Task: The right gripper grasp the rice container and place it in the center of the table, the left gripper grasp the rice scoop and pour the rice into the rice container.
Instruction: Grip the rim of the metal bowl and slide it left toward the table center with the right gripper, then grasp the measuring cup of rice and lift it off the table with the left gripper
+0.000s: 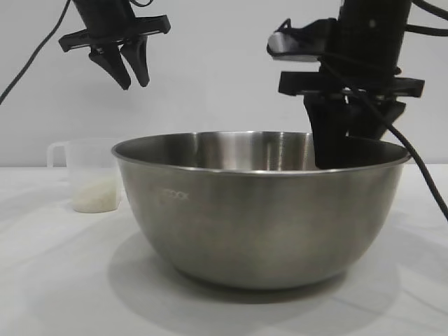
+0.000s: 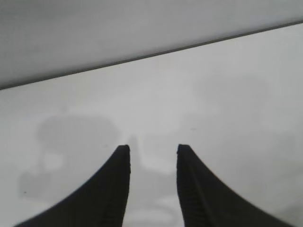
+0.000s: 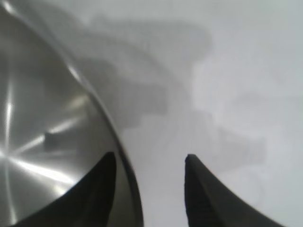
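The rice container (image 1: 259, 217), a big steel bowl, stands on the white table (image 1: 56, 280) near its middle. My right gripper (image 1: 348, 140) hangs over the bowl's far right rim. In the right wrist view this gripper (image 3: 150, 155) is open and straddles the rim, one finger inside the bowl (image 3: 42, 118) and one outside, with a gap to the rim. The rice scoop (image 1: 87, 175), a clear cup with rice (image 1: 94, 196) in its bottom, stands behind the bowl at the left. My left gripper (image 1: 135, 82) hovers high above the scoop, open and empty (image 2: 153, 147).
A light grey wall (image 1: 210, 84) closes off the back of the table. Black cables trail from both arms, one hanging down at the far right (image 1: 427, 182). White tabletop lies in front of the bowl and to its left.
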`<control>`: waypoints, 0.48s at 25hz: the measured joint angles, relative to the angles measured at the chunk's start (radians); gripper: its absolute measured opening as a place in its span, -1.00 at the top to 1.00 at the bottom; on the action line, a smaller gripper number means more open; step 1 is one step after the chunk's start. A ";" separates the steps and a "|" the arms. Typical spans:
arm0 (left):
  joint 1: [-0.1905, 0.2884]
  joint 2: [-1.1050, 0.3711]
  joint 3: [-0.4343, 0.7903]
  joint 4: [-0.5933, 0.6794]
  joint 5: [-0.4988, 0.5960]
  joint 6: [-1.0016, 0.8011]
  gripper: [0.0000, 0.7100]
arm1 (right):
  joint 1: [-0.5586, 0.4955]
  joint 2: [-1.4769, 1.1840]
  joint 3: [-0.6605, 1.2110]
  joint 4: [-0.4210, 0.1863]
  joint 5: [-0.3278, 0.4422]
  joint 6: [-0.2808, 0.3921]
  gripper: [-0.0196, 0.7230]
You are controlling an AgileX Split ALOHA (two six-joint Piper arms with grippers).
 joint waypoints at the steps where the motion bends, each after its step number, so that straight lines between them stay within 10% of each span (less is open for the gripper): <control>1: 0.002 0.000 0.000 0.001 0.000 0.000 0.42 | 0.000 -0.027 0.002 0.000 -0.017 0.000 0.23; 12: 0.010 -0.009 0.000 0.002 -0.002 0.000 0.42 | 0.000 -0.247 0.002 -0.034 -0.290 -0.003 0.23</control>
